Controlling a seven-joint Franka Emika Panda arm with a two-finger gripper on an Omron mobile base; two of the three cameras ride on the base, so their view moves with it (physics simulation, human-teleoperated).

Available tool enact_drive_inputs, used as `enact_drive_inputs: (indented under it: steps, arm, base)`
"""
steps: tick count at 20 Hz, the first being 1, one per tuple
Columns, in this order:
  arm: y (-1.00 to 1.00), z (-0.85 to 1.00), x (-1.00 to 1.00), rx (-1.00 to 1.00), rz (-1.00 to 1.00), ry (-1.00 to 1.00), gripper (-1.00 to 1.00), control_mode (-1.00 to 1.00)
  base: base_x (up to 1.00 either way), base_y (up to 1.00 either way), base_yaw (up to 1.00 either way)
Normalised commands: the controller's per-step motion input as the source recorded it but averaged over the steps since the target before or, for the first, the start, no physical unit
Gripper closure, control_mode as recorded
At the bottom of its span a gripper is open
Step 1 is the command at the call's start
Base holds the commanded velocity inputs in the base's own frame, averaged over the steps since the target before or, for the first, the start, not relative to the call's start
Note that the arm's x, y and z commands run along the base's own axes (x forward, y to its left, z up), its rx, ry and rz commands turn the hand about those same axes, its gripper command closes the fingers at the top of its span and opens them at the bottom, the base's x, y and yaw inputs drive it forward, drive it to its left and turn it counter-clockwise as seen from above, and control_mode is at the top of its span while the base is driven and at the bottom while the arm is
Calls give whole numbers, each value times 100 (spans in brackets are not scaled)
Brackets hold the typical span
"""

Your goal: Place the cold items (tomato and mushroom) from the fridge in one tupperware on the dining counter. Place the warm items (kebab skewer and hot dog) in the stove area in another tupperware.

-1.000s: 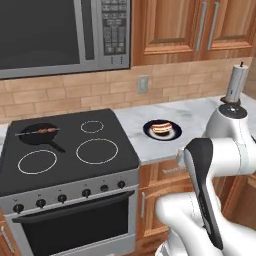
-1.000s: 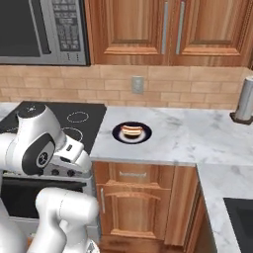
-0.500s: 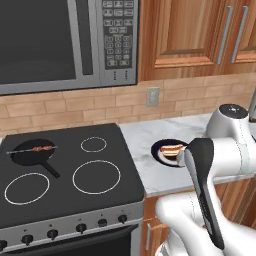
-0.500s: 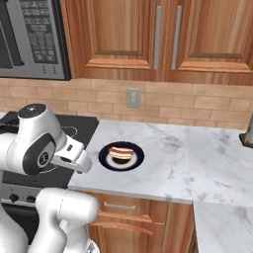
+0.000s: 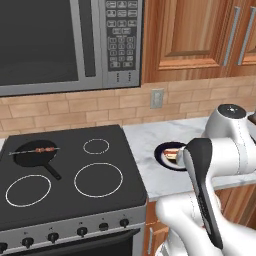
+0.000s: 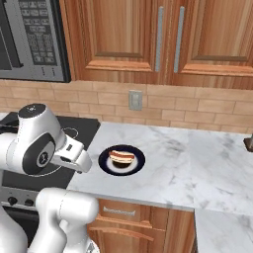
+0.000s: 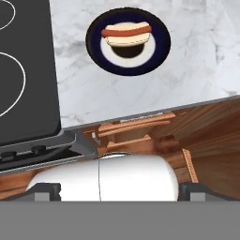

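The white marble bench [image 6: 197, 163] carries a dark round plate [image 6: 121, 160] with the hot dog [image 6: 121, 156] on it. Beside it, the black stove top [image 5: 65, 175] bears a small black pan [image 5: 35, 156] holding the kebab skewer [image 5: 42, 149].

hot dog: tan bun [image 6: 121, 157] with a red sausage along it
plate: round dark navy plate [image 7: 159, 51] with a white centre
counter: white marble worktop [image 6: 197, 168], grey veins
stove: flat black cooktop [image 5: 65, 200] with thin white burner rings
skewer: red and dark chunks [image 5: 44, 149] on a black pan [image 5: 30, 156]
cabinets: reddish-brown wood doors [image 6: 118, 39]
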Motion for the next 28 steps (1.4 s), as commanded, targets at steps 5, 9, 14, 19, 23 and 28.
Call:
enact_drive_inputs:
  steps: [5, 9, 14, 19, 23, 28]
  arm:
    - [-6, 0, 24, 0, 2, 0, -100, -100]
    - [-29, -1, 82, -5, 15, 3, -100, -100]
    - [-37, -17, 100, -8, 24, 13, -100, -100]
    - [-29, -37, 96, -13, 28, 17, -100, -100]
    - [-36, -68, 67, -8, 53, 8, -100, -100]
    - [-28, -65, 42, 1, 76, 11, -100, -100]
  base:
    - [0, 0, 0]
    - [0, 0, 0]
    - [0, 0, 0]
    - [0, 0, 0]
    - [0, 0, 0]
    - [0, 0, 0]
